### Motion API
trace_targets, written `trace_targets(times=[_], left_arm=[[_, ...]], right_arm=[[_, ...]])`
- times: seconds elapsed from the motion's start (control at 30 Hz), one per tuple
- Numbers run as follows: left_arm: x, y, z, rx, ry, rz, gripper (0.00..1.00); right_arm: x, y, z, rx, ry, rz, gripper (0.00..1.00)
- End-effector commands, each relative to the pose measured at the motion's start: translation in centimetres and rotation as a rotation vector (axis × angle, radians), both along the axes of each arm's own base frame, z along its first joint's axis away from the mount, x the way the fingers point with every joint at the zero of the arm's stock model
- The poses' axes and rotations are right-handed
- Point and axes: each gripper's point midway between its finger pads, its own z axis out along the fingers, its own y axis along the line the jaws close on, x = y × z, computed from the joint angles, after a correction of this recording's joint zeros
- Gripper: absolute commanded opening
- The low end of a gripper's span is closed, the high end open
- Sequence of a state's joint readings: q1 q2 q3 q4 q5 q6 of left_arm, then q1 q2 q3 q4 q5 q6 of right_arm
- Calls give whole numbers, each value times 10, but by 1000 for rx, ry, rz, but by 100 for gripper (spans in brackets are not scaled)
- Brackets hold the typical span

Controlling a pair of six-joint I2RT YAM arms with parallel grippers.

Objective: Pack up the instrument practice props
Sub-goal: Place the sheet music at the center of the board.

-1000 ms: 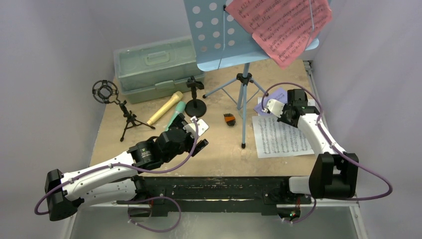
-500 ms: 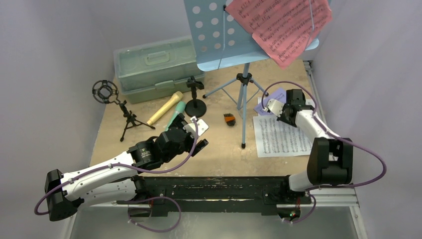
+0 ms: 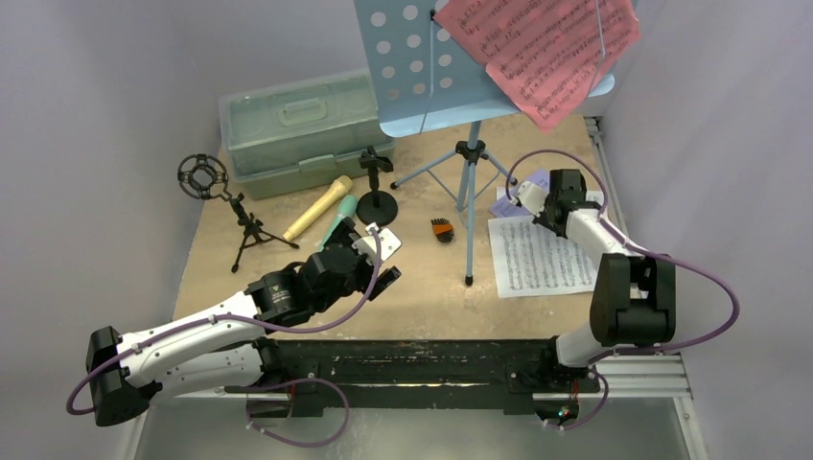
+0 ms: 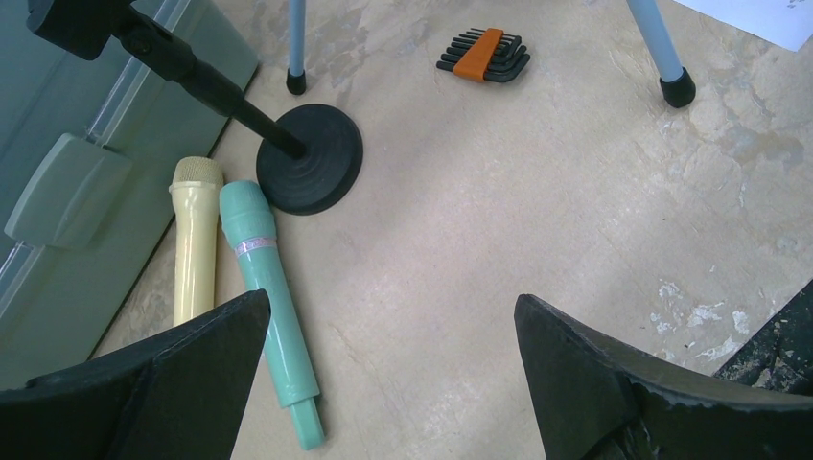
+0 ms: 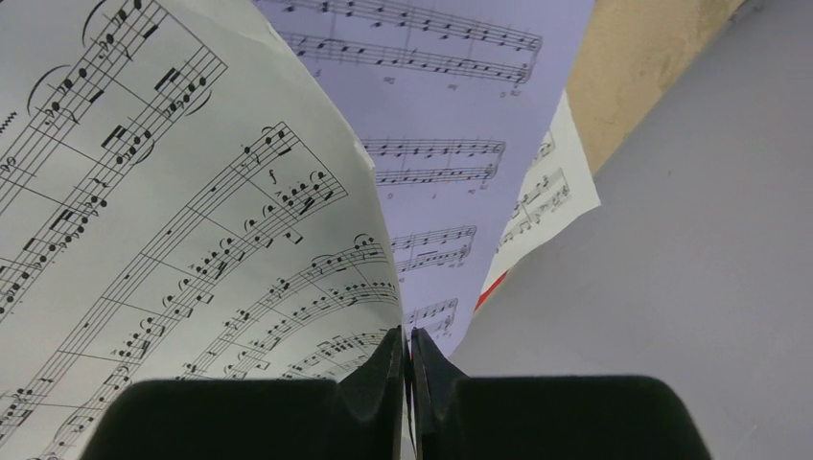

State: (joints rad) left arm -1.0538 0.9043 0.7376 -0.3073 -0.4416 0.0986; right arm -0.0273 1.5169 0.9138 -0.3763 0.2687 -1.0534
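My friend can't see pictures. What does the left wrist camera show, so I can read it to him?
The open left claw hovers over a tabletop where a teal toy microphone and a tan toy microphone lie side by side, heads beside a black round-base mic holder. A pale green case is at left; hex keys lie farther off.

The right claw (image 5: 406, 337) has drawn the white sheet (image 5: 153, 201) farther back.
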Motion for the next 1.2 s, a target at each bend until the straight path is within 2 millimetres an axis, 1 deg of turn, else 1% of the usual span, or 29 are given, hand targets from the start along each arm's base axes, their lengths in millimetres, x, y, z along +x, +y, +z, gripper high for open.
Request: trace_targets(times=[0.0, 0.07, 0.1, 0.13, 0.23, 0.37, 0.4, 0.43, 0.53, 0.57, 0.6, 0.63, 0.77, 0.9, 1.03, 1.17], left_arm=[[3, 0, 8, -30, -26, 1, 100], [3, 0, 8, -33, -24, 3, 100], [3, 0, 8, -34, -23, 3, 99], [3, 0, 9, -36, -25, 4, 99], [4, 0, 10, -42, -25, 4, 100], [4, 1, 12, -48, -25, 7, 100], [4, 1, 13, -54, -25, 8, 99], [4, 2, 14, -57, -25, 10, 99], [4, 1, 19, -87, -25, 6, 99], [4, 0, 22, -101, -25, 5, 99], [3, 1, 23, -109, -25, 2, 99], [3, 0, 25, -120, -25, 1, 99], [1, -1, 33, -168, -27, -10, 100], [-2, -2, 38, -201, -23, -25, 100], [-2, -2, 39, -207, -21, -27, 100], [-2, -2, 38, -207, -18, -30, 100]], right_arm=[[25, -8, 15, -2, -166, -86, 9], [28, -13, 15, -14, -213, -119, 10], [28, -15, 15, -25, -230, -132, 13], [28, -17, 15, -32, -244, -142, 17], [24, -19, 19, -36, -282, -167, 39], [14, -15, 26, 6, -304, -183, 56], [13, -9, 31, 43, -309, -183, 60], [10, 0, 36, 104, -300, -176, 64], [1, 26, 53, 261, -269, -146, 74], [-6, 37, 55, 320, -239, -132, 76], [-8, 46, 63, 372, -239, -116, 78], [-15, 54, 65, 415, -212, -110, 79], [-35, 89, 81, 590, -166, -44, 82], [-49, 116, 100, 730, -160, 14, 83], [-61, 139, 115, 848, -161, 70, 85], [-71, 158, 121, 944, -156, 132, 85]])
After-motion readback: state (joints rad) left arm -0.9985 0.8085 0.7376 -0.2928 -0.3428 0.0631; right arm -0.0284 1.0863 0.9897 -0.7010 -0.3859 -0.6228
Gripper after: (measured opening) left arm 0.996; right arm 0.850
